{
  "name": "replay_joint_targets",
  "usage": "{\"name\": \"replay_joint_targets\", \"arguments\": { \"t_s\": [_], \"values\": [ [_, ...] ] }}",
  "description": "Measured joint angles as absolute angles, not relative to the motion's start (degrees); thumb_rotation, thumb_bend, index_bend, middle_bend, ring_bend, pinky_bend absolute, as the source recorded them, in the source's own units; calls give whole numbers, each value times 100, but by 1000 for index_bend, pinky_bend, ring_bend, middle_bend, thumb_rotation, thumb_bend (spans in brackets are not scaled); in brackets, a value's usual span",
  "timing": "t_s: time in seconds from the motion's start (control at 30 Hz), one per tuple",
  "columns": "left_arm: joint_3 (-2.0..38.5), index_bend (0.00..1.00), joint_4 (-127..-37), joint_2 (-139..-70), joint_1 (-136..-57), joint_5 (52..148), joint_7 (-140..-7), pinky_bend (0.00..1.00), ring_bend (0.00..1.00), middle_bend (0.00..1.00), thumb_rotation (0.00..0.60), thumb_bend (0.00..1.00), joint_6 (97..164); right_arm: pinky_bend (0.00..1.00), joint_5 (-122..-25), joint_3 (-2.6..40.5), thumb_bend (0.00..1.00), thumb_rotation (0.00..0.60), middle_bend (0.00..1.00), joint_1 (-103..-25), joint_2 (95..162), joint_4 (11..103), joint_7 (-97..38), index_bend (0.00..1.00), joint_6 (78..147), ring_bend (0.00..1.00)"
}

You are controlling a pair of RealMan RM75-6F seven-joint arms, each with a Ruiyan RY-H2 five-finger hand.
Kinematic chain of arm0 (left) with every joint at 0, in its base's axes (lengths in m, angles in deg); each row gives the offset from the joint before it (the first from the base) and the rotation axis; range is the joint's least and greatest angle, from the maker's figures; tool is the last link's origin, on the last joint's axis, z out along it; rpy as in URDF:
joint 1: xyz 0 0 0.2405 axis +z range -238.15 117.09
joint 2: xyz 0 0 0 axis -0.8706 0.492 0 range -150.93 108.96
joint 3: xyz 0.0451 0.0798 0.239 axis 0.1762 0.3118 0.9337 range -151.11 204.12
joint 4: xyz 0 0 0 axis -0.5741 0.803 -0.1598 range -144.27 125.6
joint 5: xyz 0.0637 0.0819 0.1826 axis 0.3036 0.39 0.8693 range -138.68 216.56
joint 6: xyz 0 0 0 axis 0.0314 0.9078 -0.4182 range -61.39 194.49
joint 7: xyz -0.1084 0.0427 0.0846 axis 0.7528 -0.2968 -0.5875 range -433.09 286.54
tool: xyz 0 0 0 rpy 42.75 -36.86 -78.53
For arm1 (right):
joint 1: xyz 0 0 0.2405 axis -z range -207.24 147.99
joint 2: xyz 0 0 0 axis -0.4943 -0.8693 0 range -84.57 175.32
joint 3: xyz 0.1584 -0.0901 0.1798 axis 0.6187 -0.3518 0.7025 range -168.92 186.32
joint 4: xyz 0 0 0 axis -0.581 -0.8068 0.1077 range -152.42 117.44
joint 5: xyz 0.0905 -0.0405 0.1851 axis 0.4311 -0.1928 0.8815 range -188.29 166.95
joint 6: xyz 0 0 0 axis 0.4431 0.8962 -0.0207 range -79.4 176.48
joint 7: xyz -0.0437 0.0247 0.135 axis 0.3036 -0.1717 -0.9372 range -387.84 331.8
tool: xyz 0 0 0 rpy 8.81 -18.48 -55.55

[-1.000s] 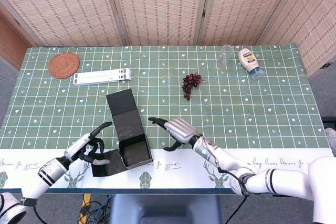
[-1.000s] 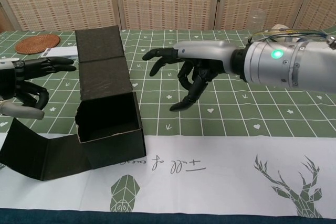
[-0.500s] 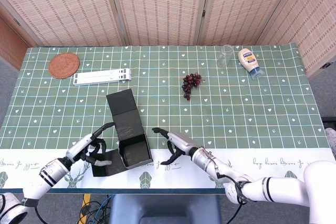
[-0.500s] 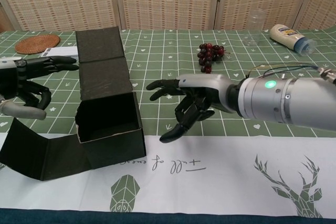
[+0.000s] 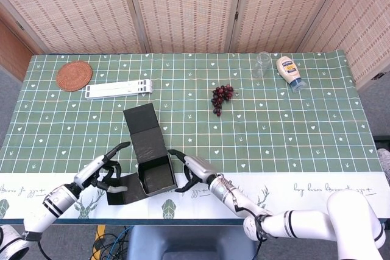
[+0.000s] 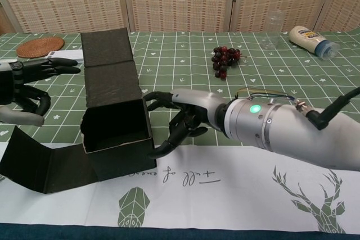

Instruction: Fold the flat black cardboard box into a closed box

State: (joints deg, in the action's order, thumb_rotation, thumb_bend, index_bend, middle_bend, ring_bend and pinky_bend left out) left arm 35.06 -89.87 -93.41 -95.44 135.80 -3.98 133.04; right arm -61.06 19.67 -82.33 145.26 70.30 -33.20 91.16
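Note:
The black cardboard box [image 5: 156, 176] [image 6: 117, 134] stands near the table's front edge as an open-topped cube. Its long lid flap [image 5: 144, 128] [image 6: 109, 66] stretches away toward the table's middle, and a side flap [image 5: 119, 192] [image 6: 40, 167] lies unfolded to the left. My right hand [image 5: 189, 170] [image 6: 179, 120] is at the box's right wall with fingers spread; its fingertips touch that wall and hold nothing. On the other side, my left hand [image 5: 102, 170] [image 6: 23, 87] hovers just left of the box over the side flap, fingers apart and empty.
A bunch of dark grapes [image 5: 222, 97] [image 6: 225, 57] lies mid-table. A clear glass [image 5: 262, 64] and a mayonnaise bottle [image 5: 289, 72] sit at the back right. A woven coaster [image 5: 74, 75] and a white folding stand [image 5: 119, 89] are at the back left.
My right hand has moved left and down, from free space to the box's right wall, which its fingertips now touch. The left hand and the box have barely moved.

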Motion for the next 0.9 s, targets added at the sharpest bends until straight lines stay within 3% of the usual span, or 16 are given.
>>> {"name": "replay_joint_targets", "arguments": {
  "t_s": [0.27,0.37,0.43,0.5,0.67,0.9],
  "values": [
    [3513,0,-8981,-9326,-9514,13598,-365,844,571,0,600,98,13342,1000,-6134,2035,0,600,196,-8234,15024,6642,-3064,31,9372,698],
    [3511,0,-8994,-9309,-9500,13596,-372,844,571,0,600,98,13358,1000,-6166,2079,35,600,318,-8224,15252,6452,-2916,188,9587,736],
    [3509,0,-9002,-9292,-9488,13588,-380,844,571,0,600,98,13370,1000,-6187,2120,115,600,398,-8206,15366,6336,-2793,302,9742,772],
    [3501,0,-9010,-9272,-9474,13569,-391,844,571,0,600,98,13382,1000,-6215,2166,167,600,435,-8169,15420,6282,-2681,348,9883,787],
    [3403,0,-9035,-9268,-9421,13429,-458,850,571,0,600,98,13433,1000,-6313,2271,210,600,486,-8008,15305,6396,-2718,411,10012,797],
    [3192,0,-9058,-9271,-9341,13230,-860,852,572,0,600,98,13541,1000,-6557,2333,230,600,508,-7587,14660,6895,-3140,432,10111,799]
  ]
}}
